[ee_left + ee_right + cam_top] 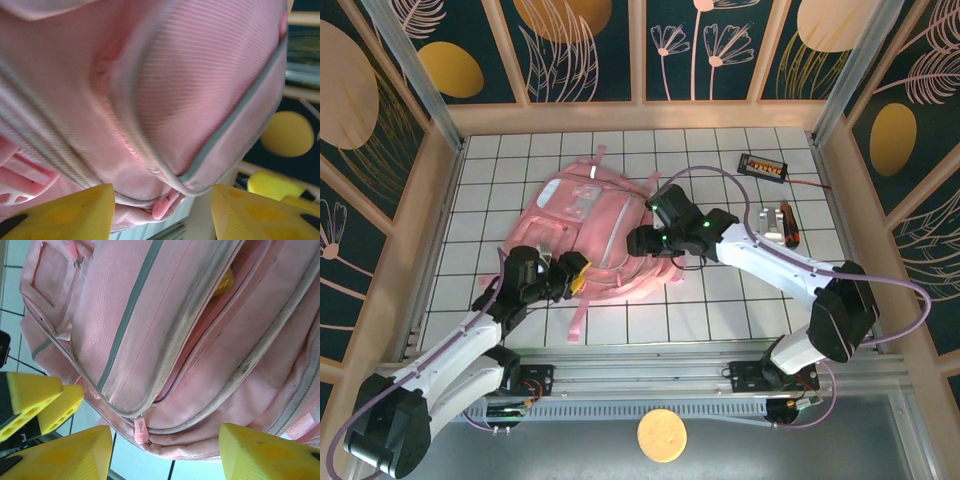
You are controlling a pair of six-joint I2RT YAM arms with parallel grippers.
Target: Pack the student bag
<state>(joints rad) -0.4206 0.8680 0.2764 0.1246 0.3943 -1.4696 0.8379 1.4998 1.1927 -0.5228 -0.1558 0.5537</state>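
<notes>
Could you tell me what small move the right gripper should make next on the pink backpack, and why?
Probably ease the right gripper forward and shut it on the zip pull. Its jaws stand open, the pull hangs between them, and the zip on the backpack looks only partly open.

a white gridded table (650,322) carries the pink student bag (590,225) lying flat near its middle, a small black device (763,166) with a red wire at the far right, and a screwdriver (787,222) nearer.
</notes>
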